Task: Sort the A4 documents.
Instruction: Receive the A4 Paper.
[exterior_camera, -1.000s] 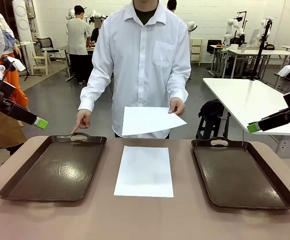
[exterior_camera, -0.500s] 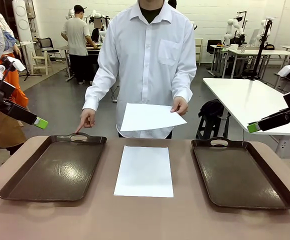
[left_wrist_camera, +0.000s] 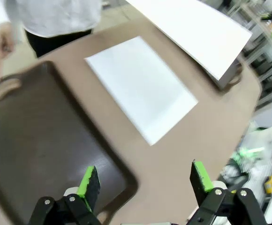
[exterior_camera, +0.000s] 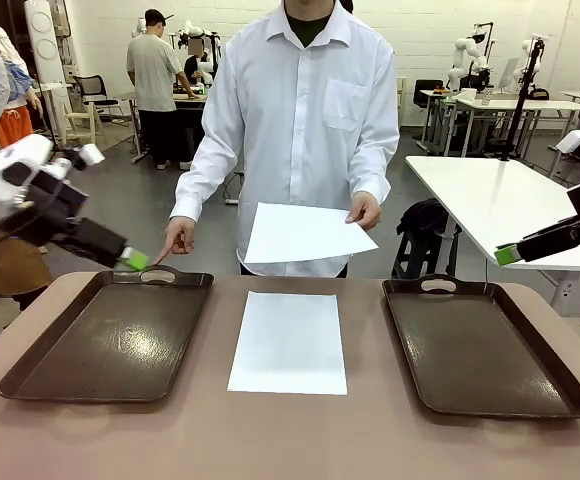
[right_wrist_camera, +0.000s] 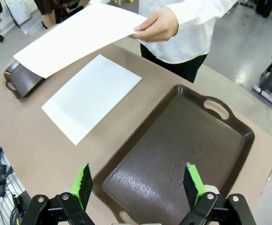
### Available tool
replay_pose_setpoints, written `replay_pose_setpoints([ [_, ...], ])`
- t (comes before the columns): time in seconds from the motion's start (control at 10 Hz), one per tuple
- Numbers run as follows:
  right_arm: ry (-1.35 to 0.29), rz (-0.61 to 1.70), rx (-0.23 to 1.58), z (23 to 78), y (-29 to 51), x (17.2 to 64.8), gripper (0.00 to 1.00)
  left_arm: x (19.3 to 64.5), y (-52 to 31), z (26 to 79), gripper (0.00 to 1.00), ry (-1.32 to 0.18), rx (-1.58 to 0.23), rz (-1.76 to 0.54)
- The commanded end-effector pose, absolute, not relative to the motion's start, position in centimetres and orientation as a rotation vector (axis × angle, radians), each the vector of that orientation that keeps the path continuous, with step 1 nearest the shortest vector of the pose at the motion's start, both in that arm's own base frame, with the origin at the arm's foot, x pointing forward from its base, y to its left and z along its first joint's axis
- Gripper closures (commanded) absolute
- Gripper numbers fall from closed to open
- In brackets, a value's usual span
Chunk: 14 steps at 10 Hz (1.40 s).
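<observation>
One white sheet (exterior_camera: 288,342) lies flat on the table (exterior_camera: 290,440). A second sheet (exterior_camera: 305,232) hangs above its far edge, held at one corner by the person's hand (exterior_camera: 365,210). A left tray (exterior_camera: 110,335) and a right tray (exterior_camera: 480,345) flank the flat sheet, both apart from it. The person's other hand (exterior_camera: 178,238) points down at the left tray's far handle, possibly touching it. The left gripper (exterior_camera: 133,260) hovers high by the left tray's near end, jaws wide apart and empty. The right gripper (exterior_camera: 508,254) hangs high by the right tray's near end, also spread wide, holding nothing.
</observation>
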State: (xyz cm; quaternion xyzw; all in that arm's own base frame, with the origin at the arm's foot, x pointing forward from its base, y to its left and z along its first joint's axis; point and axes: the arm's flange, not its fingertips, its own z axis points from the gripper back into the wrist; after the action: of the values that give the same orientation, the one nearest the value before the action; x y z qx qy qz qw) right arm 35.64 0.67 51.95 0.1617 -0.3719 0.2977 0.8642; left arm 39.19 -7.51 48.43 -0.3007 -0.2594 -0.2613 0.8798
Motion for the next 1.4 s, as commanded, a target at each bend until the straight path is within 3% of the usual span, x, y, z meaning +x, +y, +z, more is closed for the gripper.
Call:
replay_pose_setpoints([
  [0.0,-0.779,0.623,0.341,51.9,0.6,35.6,0.0,44.8,-9.8,47.9,0.0,-0.469,-0.81,-0.481],
  [0.6,-0.779,0.623,0.341,51.9,0.6,35.6,0.0,52.4,-16.3,44.2,0.0,-0.33,-0.979,-0.175],
  [1.3,-0.779,0.623,0.341,51.9,0.6,35.6,0.0,55.3,-21.4,42.0,0.0,-0.264,-1.173,-0.084],
])
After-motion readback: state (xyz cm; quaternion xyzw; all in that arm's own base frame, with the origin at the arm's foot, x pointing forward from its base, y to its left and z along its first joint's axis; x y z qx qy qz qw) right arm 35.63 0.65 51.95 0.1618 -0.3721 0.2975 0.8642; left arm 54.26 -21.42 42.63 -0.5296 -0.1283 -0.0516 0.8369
